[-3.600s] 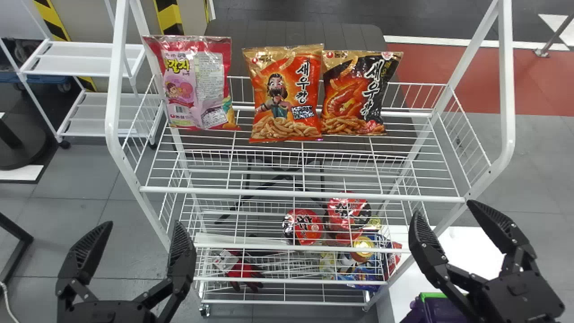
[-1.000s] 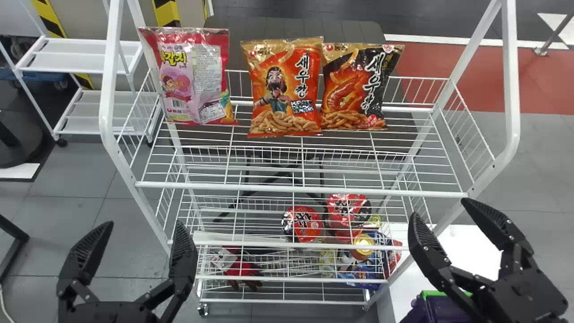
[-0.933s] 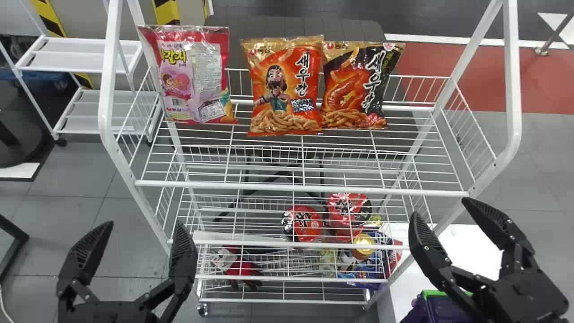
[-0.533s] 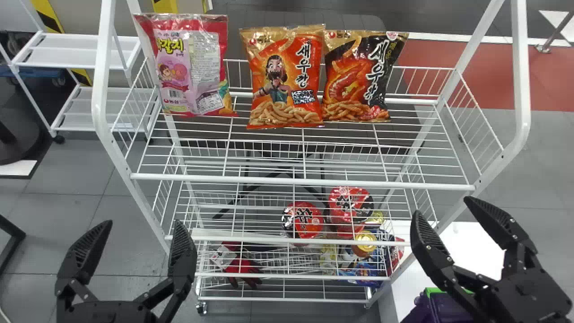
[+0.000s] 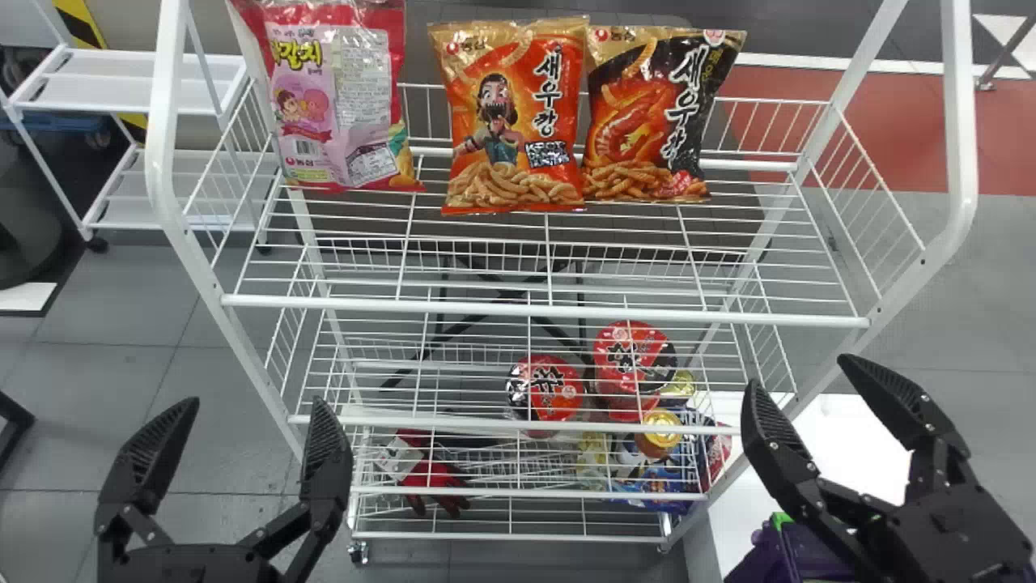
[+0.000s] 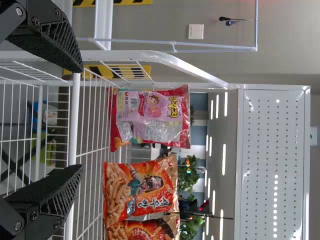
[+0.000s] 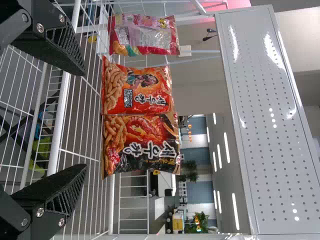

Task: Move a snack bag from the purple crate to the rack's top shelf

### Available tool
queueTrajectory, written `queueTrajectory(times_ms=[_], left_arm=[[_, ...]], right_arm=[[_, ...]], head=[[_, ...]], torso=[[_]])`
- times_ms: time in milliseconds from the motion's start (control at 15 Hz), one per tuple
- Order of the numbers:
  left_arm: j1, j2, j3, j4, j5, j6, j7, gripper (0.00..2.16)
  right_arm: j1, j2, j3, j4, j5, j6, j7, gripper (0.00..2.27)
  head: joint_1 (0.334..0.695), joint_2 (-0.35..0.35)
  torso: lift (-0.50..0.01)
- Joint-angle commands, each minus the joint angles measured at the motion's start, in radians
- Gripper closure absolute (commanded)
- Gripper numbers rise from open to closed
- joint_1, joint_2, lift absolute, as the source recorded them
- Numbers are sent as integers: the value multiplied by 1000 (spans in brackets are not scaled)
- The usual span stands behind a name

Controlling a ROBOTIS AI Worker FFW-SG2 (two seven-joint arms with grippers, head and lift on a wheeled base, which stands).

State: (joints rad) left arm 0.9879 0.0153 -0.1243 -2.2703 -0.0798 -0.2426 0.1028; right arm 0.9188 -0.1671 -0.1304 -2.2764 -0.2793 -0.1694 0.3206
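One white wire rack, larger and higher in head view than earlier. Left gripper and right gripper released, spread wide, on rack's near side; fingers black, ridged. Purple crate right of rack, partly behind right gripper. Three snack bags, glossy, crinkled, pillow-shaped, upright toward back of rack's top shelf, beyond both grippers.

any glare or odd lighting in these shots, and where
Head view: small highlights on the snack bags and the red-lidded cups, with a near-white surface at the right; left wrist view: bright spots on the perforated panel and white streaks beside it; right wrist view: broader glare patches on that panel, plus streaks beside it.
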Motion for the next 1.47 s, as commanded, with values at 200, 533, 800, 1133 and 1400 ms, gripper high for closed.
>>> queueTrajectory(times_ms=[200,533,800,1133,1400], left_arm=[[0,0,0,0,0,0,0,147],[0,0,0,-2,0,0,0,147],[2,0,-2,-3,0,0,0,147],[2,0,-2,-5,0,0,0,147],[2,0,-2,-9,0,0,0,147]], right_arm=[[0,1,-2,0,0,0,-15,184],[-2,1,-2,0,0,0,-26,184],[-2,1,-2,2,-1,3,-26,184],[-3,1,-3,0,3,6,-35,184],[-3,1,-3,0,5,6,-37,184]], head=[[695,-67],[695,-73],[695,-75],[695,-79],[695,-79]], torso=[[-104],[-124],[-141],[-161],[-177]])
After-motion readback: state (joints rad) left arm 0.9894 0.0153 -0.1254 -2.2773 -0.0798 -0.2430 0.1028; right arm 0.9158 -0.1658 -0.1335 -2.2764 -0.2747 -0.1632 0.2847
